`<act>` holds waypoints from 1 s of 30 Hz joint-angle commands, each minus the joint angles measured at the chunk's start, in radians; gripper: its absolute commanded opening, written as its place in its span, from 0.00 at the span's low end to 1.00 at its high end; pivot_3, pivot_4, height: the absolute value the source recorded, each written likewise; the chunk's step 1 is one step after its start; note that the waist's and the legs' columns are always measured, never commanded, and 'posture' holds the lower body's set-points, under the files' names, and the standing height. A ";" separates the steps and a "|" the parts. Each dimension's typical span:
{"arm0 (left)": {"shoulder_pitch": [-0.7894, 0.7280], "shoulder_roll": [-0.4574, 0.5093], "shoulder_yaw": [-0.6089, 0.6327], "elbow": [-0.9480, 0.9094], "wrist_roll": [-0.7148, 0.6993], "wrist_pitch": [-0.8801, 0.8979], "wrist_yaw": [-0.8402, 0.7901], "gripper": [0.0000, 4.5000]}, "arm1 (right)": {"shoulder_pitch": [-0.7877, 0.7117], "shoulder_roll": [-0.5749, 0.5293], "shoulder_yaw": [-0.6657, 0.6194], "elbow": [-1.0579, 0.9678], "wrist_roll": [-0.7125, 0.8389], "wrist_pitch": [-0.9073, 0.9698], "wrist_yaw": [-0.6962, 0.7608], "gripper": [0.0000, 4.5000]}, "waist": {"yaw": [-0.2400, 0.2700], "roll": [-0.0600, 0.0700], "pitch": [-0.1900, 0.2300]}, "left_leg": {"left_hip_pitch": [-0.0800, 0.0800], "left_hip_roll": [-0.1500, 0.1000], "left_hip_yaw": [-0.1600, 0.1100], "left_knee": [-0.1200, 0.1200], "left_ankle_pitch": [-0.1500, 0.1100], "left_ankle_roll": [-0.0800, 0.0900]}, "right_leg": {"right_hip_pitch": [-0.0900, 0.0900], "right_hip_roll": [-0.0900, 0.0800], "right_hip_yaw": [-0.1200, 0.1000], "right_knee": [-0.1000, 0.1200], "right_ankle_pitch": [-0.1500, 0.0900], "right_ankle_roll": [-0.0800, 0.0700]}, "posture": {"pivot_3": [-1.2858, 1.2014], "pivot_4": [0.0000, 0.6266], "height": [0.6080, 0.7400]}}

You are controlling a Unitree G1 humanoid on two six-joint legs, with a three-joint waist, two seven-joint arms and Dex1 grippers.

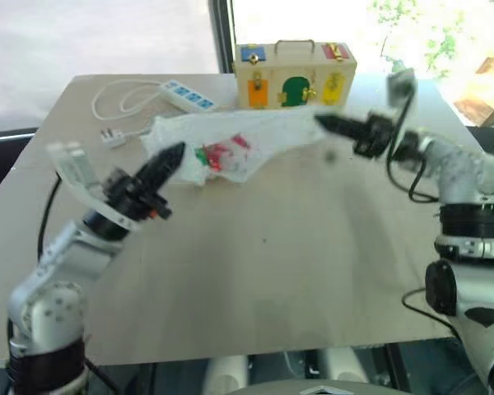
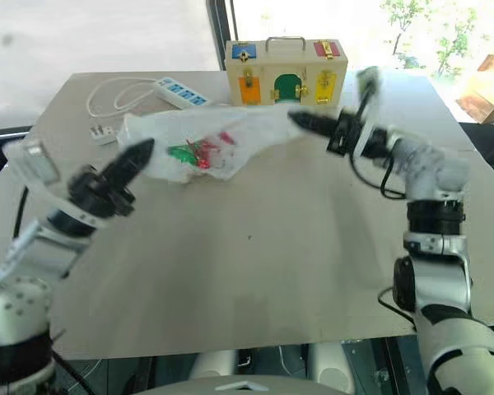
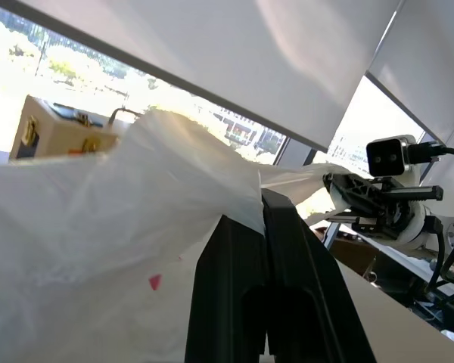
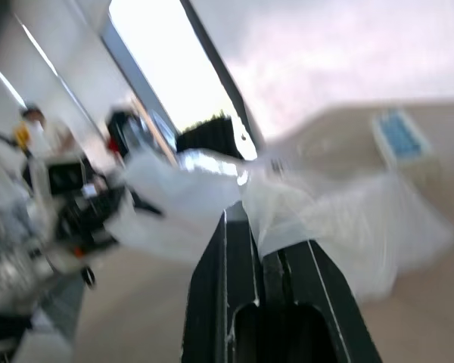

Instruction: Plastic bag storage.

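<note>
The plastic bag [image 1: 230,144] hangs stretched above the far part of the worktop [image 1: 263,280], the left claw [image 1: 171,156] and right claw [image 1: 325,123] each pinching an end, so folding and stowing look still undone.

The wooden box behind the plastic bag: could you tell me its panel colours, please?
Wooden box: blue, red, orange, green and yellow panels; right eye view.

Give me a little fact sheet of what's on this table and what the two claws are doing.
Held item: plastic bag, stretched between both claws
Left claw: shut on one end of the bag
Right claw: shut on the other end
Behind the bag: wooden box with coloured latches and a handle
Also on table: white power strip with cable
</note>
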 commanded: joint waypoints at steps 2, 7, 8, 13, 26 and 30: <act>-0.258 0.099 0.072 0.156 -0.086 0.030 -0.083 0.00 | -0.149 0.018 -0.176 0.140 0.136 -0.015 -0.121 0.01 | 0.004 -0.003 0.004 | -0.002 0.000 0.000 0.000 0.000 0.000 | 0.000 0.000 -0.001 -0.001 0.000 0.000 | 0.52 0.24 0.94; -0.588 0.132 0.066 0.468 -0.043 0.036 -0.091 0.00 | -0.309 0.004 -0.304 0.344 0.200 -0.100 -0.232 0.01 | 0.003 -0.005 0.011 | -0.004 -0.001 0.001 -0.001 0.003 -0.004 | -0.001 -0.001 -0.001 -0.005 0.000 0.001 | 0.52 0.24 0.94; -0.649 0.130 0.063 0.525 -0.032 0.037 -0.090 0.00 | -0.334 -0.003 -0.322 0.378 0.207 -0.117 -0.248 0.01 | 0.002 -0.006 0.016 | -0.005 -0.001 0.000 -0.001 0.003 -0.004 | -0.002 -0.001 -0.001 -0.004 0.000 0.001 | 0.52 0.24 0.94; -0.885 0.106 0.044 0.775 0.064 0.027 -0.110 0.00 | -0.396 -0.040 -0.336 0.490 0.176 -0.202 -0.261 0.01 | -0.004 -0.006 0.019 | -0.014 0.000 -0.001 0.000 0.003 -0.005 | -0.010 0.000 -0.002 -0.001 0.000 0.001 | 0.52 0.24 0.94; -0.783 0.003 0.000 0.747 0.246 0.080 -0.210 0.78 | -0.368 -0.061 -0.297 0.462 0.157 -0.199 -0.222 0.00 | -0.005 -0.004 0.020 | -0.021 0.000 0.000 0.002 0.005 -0.008 | -0.019 -0.001 -0.002 0.001 0.001 0.002 | 0.52 0.24 0.94; -0.760 0.013 0.020 0.734 0.265 0.087 -0.216 1.00 | -0.265 -0.068 -0.199 0.315 0.141 -0.093 -0.118 0.06 | -0.005 -0.004 0.020 | -0.021 0.000 0.000 0.002 0.006 -0.009 | -0.019 -0.001 -0.002 0.002 0.001 0.002 | 0.52 0.24 0.94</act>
